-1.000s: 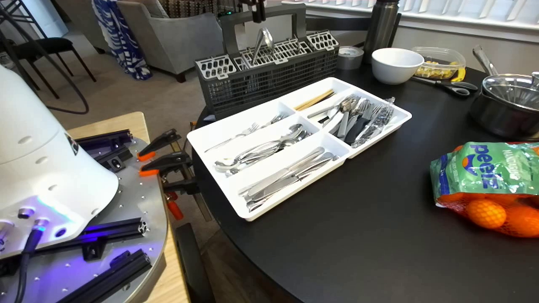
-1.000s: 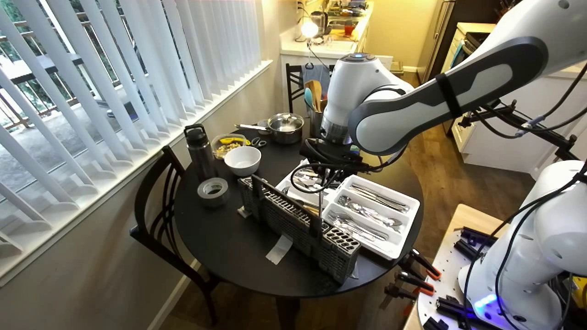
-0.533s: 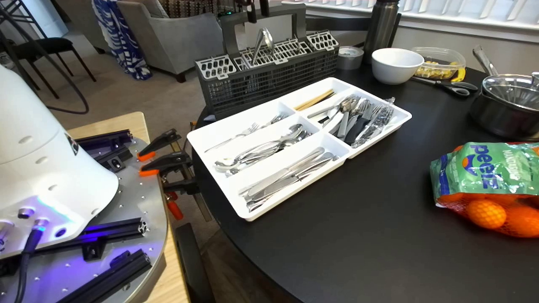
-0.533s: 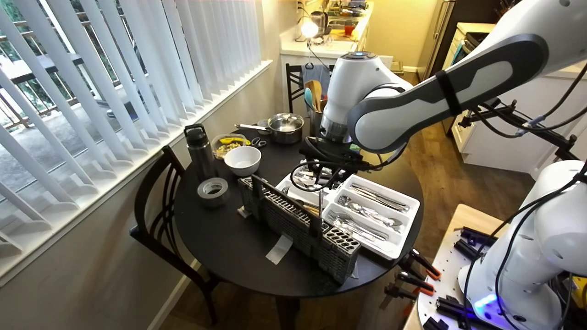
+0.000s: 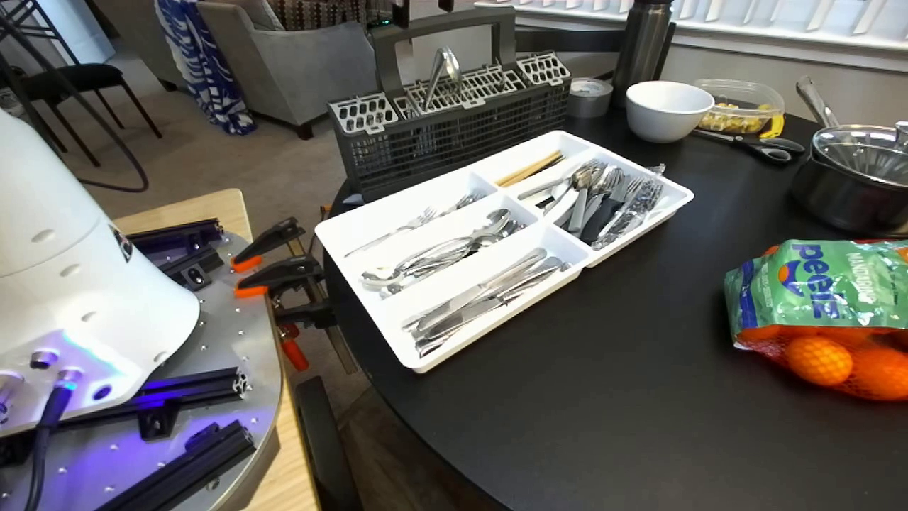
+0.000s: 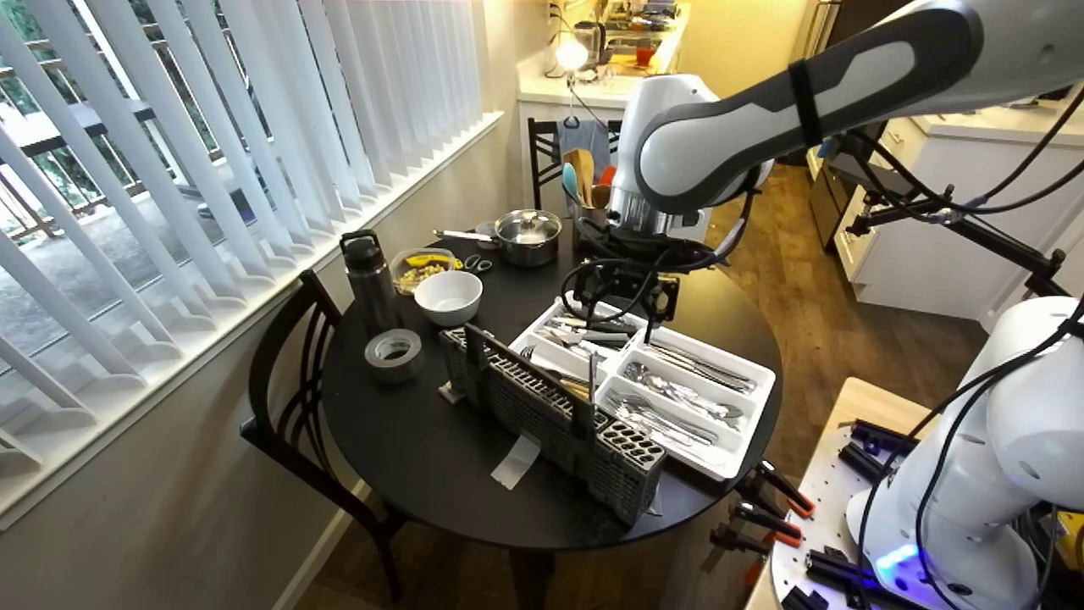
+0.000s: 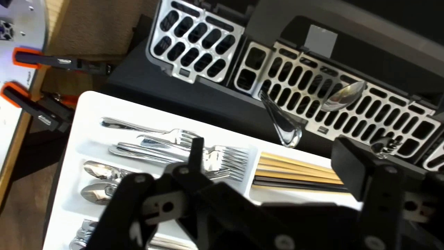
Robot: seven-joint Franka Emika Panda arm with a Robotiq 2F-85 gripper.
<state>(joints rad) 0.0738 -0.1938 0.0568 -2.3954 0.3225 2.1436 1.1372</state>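
Warm lamp [image 6: 572,56] glare, cool daylight through blinds [image 6: 423,85], blurred tool [image 7: 272,156] in wrist view.

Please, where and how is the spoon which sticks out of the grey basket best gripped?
Probably by the bowl end of the spoon, coming down from above on the tray side. That end rises above the grey basket, whose handle arches along the far side. Another utensil leans out beside it, so the open claw should perhaps narrow first.

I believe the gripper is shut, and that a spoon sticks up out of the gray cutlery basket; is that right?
Not quite: the gripper is open, its fingers well apart, as the wrist view shows. A spoon does stick up out of the gray cutlery basket.
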